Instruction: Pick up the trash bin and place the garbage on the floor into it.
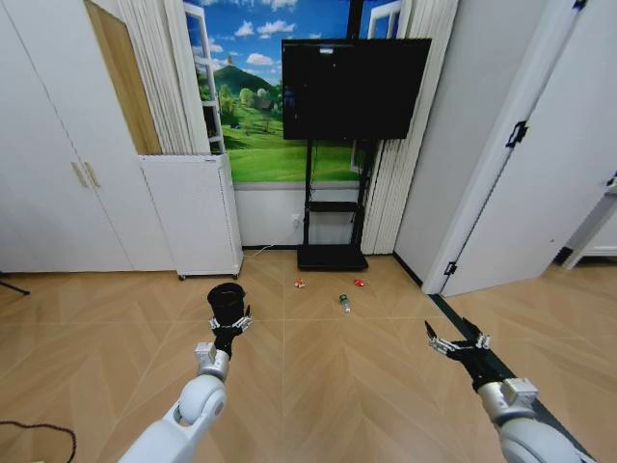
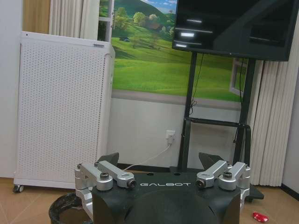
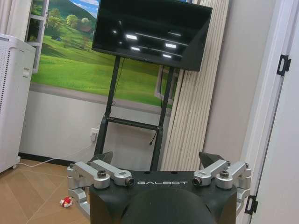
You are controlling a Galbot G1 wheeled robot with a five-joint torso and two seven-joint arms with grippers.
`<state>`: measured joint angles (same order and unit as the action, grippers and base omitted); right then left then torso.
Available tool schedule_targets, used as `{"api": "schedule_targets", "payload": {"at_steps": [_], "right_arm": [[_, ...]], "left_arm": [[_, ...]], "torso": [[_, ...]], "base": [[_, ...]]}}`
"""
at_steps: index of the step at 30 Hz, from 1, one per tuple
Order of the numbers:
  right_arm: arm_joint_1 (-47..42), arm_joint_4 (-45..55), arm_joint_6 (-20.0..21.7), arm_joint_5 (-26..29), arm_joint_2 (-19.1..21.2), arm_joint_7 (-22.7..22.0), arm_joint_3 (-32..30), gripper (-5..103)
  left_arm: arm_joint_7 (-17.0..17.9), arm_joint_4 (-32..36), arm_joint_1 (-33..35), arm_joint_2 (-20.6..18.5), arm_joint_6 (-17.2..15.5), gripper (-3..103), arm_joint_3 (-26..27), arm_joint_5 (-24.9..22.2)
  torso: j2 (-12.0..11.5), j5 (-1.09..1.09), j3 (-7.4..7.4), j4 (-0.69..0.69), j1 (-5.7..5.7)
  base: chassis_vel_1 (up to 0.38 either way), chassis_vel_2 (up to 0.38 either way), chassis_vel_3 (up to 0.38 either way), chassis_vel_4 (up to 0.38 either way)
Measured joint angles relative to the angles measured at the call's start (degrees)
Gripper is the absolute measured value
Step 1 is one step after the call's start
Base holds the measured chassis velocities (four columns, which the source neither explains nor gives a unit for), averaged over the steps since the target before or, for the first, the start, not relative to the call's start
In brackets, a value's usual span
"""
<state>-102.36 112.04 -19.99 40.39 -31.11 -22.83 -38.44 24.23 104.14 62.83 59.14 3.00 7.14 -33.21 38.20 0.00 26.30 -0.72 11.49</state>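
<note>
The trash bin (image 1: pixel 227 299) is small, black and bag-lined, and stands on the floor (image 1: pixel 308 376) just beyond my left gripper (image 1: pixel 231 324). In the left wrist view its rim (image 2: pixel 63 207) peeks out beside the left gripper (image 2: pixel 160 161), whose jaws are spread wide with nothing between them. Farther ahead lie a red-and-white bit (image 1: pixel 300 283), a green bottle (image 1: pixel 344 302) and a small red bit (image 1: pixel 359 283), the last seen again as the red bit (image 2: pixel 260 217). My right gripper (image 1: pixel 458 341) hovers open over the floor at the right; past this right gripper (image 3: pixel 159 159) the red-and-white bit (image 3: pixel 66 201) shows.
A TV on a black stand with a flat base (image 1: pixel 332 257) stands against the back wall behind the garbage. A white perforated unit (image 1: pixel 193 212) is at the back left beside white cupboards. A white door (image 1: pixel 521 193) and a dark floor strip (image 1: pixel 482 347) lie right. A black cable (image 1: pixel 39 429) lies near left.
</note>
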Motion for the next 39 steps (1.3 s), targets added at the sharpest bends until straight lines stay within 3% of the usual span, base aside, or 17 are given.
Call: {"api": "schedule_targets", "payload": {"at_steps": [10,20,39], "right_arm": [[0.06,0.39,-1.35,-0.77,-1.17,0.60,-0.03,100],[-0.28,0.42,-2.46,-3.72,-2.20,1.57,-0.07,100],[0.32,-0.98,-2.86,-3.42,-1.78,3.52,0.55,100]], "left_arm": [[0.04,0.17,0.33,-0.05,-0.22,95,0.02,-0.01],[0.43,0.00,0.54,0.11,-0.85,100,0.02,0.27],[0.43,-1.08,0.02,1.08,-0.60,97,-0.74,0.68]], "torso": [[0.00,0.00,0.00,0.00,0.00],[0.00,0.00,0.00,0.00,0.00],[0.01,0.00,-0.01,-0.01,-0.03]], "base": [[0.000,0.000,0.000,0.000],[0.000,0.000,0.000,0.000],[-0.009,0.007,0.010,-0.009]]}}
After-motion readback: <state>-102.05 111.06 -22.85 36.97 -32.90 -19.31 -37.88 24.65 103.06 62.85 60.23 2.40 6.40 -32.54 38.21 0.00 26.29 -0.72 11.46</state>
